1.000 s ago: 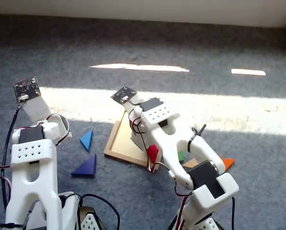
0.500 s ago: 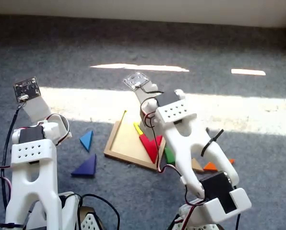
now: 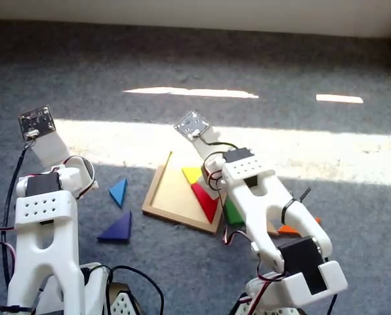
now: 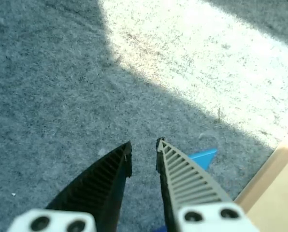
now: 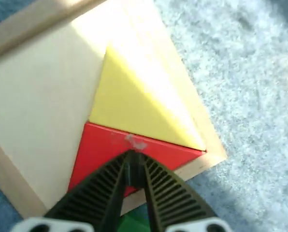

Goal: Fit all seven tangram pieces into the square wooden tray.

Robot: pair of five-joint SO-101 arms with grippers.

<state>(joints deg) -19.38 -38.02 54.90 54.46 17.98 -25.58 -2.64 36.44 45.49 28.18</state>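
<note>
right arm (image 3: 264, 197) hides part of the green piece (image 3: 231, 213) and orange piece (image 3: 287, 229).

Left gripper (image 4: 144, 143), slightly parted, near blue triangle (image 4: 202, 157)

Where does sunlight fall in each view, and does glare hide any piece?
High view: a sunlit band crosses the carpet, the tray mostly shaded. Right wrist view: glare bleaches part of the yellow triangle, not the red triangle. Left wrist view: the blue triangle is shaded.

Pale wood tray (image 5: 37, 96); yellow triangle (image 5: 139, 101), red triangle (image 5: 98, 150), light-blue triangle (image 3: 119, 192); grey carpet (image 3: 84, 79).
</note>
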